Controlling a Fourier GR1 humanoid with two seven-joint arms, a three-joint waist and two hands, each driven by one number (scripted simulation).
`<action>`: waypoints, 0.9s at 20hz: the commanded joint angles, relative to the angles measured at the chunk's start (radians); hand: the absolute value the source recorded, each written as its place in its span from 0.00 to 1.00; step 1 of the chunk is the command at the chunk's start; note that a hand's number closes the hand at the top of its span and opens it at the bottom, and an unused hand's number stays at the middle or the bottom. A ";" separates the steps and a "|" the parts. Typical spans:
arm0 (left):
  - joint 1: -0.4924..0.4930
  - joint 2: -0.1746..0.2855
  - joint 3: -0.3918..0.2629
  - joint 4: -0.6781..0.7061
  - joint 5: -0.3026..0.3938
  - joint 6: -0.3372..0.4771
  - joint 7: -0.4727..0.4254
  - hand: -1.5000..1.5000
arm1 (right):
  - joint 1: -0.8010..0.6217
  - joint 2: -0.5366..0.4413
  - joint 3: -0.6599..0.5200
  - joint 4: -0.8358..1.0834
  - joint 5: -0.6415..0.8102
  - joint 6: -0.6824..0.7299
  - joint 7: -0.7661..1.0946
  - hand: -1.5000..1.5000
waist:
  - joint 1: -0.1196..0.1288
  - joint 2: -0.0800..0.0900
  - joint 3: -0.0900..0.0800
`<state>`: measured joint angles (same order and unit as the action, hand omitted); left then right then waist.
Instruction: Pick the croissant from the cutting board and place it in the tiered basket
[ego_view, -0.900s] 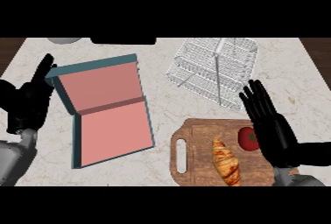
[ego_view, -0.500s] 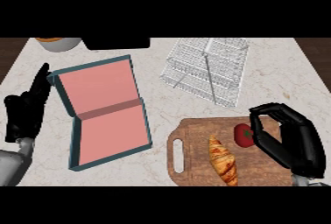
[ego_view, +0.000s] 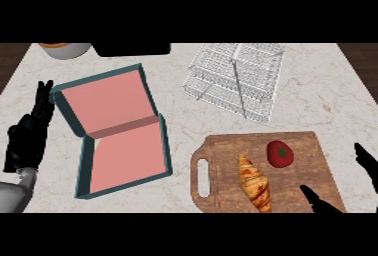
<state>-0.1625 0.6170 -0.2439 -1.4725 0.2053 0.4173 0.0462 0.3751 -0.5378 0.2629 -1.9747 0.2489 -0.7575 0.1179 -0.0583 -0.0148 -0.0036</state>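
A golden croissant (ego_view: 255, 183) lies lengthwise on the wooden cutting board (ego_view: 310, 145) at the lower right, apart from a red tomato (ego_view: 280, 153) to its upper right. The wire tiered basket (ego_view: 236, 77) sits at the back, above the board. Of my right hand (ego_view: 317, 201) only the thumb and a fingertip (ego_view: 366, 161) show at the lower right corner. They are straight and spread, and the thumb is over the board's right part, to the right of the croissant and not touching it. My left hand (ego_view: 28, 136) rests open at the left edge, fingers up.
An open teal box with a pink inside (ego_view: 118, 135) lies left of centre, between my left hand and the board. An orange-filled bowl (ego_view: 65, 48) and a dark object (ego_view: 133, 49) stand at the counter's back edge.
My right hand went from flat to curled beside the tomato, then drew down to the lower right corner with thumb and fingers spread. The left hand barely moved.
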 joint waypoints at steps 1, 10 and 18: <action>0.025 0.001 -0.012 -0.028 0.007 -0.016 0.024 0.50 | 0.142 -0.125 0.039 -0.137 0.180 0.032 0.178 0.00 | 0.026 0.008 -0.007; -0.014 -0.019 -0.032 0.002 -0.028 -0.022 0.003 0.50 | 0.175 -0.307 0.107 -0.343 0.431 0.380 0.665 0.00 | 0.063 0.025 -0.009; -0.081 -0.076 -0.059 0.050 -0.040 -0.044 0.023 0.50 | -0.137 -0.205 0.218 -0.391 0.486 0.667 1.145 0.00 | 0.093 0.031 -0.004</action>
<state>-0.1991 0.5727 -0.2933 -1.4630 0.1740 0.3772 0.0585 0.3529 -0.7884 0.4126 -2.3166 0.6615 -0.2207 1.0273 0.0299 0.0116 -0.0090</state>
